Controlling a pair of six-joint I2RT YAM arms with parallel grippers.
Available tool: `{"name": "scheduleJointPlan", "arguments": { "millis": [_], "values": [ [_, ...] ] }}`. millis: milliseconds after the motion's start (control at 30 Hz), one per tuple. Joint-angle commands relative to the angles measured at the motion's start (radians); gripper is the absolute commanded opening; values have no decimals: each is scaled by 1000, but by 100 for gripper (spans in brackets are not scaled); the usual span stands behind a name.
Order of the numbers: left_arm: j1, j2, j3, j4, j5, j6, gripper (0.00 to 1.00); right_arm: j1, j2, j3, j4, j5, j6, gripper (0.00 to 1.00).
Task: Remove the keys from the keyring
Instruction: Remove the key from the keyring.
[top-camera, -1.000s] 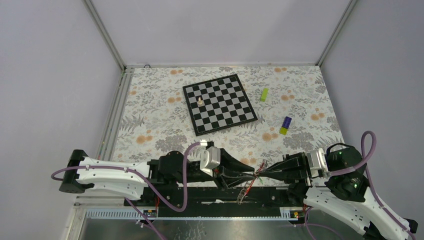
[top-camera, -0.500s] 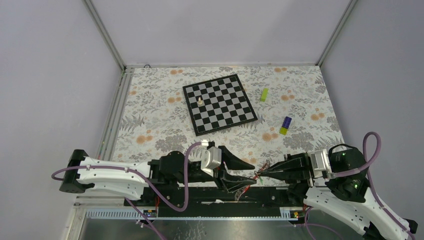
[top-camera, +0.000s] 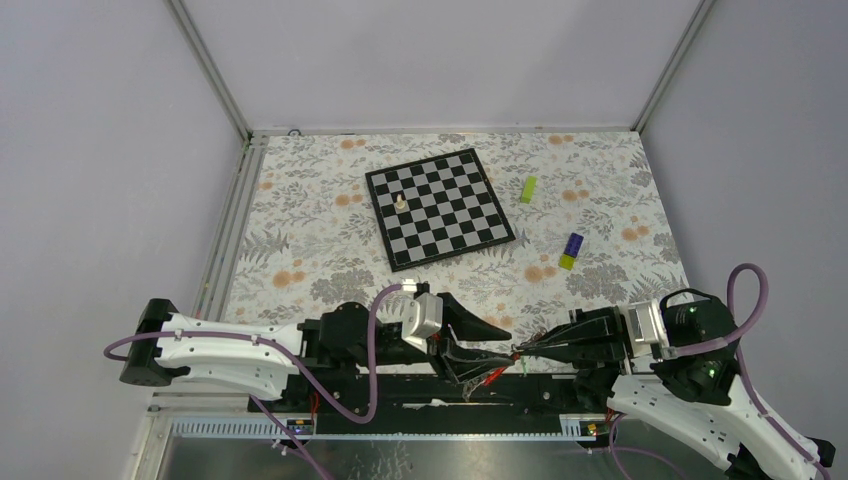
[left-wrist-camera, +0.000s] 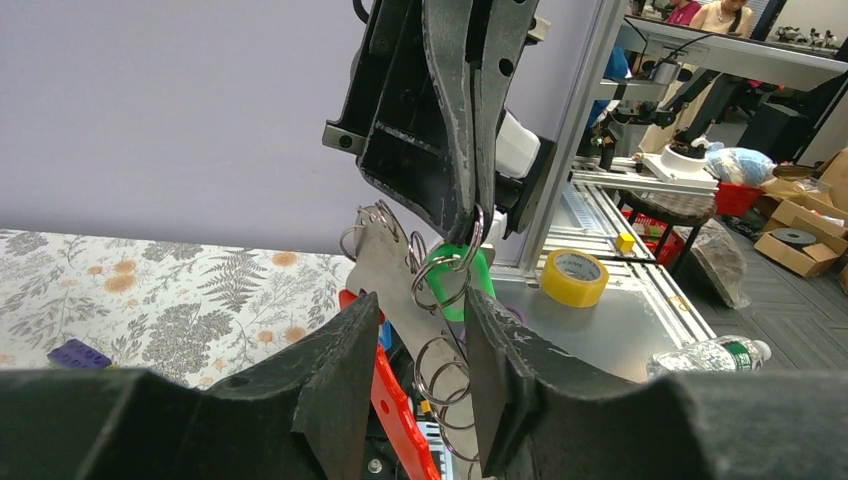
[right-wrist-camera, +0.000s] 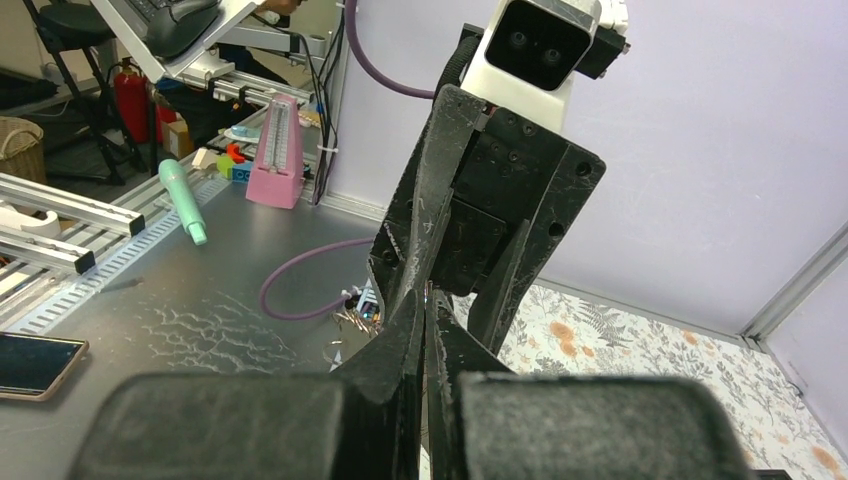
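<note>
L wrist: red strap (left-wrist-camera: 395, 405) cut off at btm edge; keyring (left-wrist-camera: 442, 283) chain + keys (left-wrist-camera: 385, 265) partly behind left gripper (left-wrist-camera: 420, 300). R wrist: right gripper (right-wrist-camera: 425, 305) hides keyring. Top view: keys, keyring too small to tell apart.

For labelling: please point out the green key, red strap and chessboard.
green key (left-wrist-camera: 481, 283): left wrist view, on its green head.
red strap (left-wrist-camera: 397, 404): left wrist view, on its middle.
chessboard (top-camera: 440, 208): top external view, on its centre.

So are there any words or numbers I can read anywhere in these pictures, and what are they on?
None can be read.
The water bottle has a label, but it is too small and blurred to read.
The chessboard shows no letters or numbers that can be made out.
</note>
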Motion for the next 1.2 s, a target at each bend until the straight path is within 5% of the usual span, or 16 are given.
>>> {"name": "scheduleJointPlan", "arguments": {
  "millis": [0, 333, 600, 900, 1167],
  "values": [
    [-2, 3, 13, 77, 18, -2, 41, -2, 2, 0, 59, -10, 11, 0],
    [-2, 29, 28, 81, 53, -12, 39, -2, -2, -3, 63, -7, 11, 0],
    [-2, 28, 29, 86, 50, -12, 28, -3, -6, -3, 55, -7, 8, 0],
    [-2, 13, 28, 85, 26, -2, 38, -2, -10, -2, 48, -8, 11, 0],
    [-1, 15, 29, 87, 32, -2, 31, -2, -11, -3, 42, -8, 10, 0]
  ]
}}
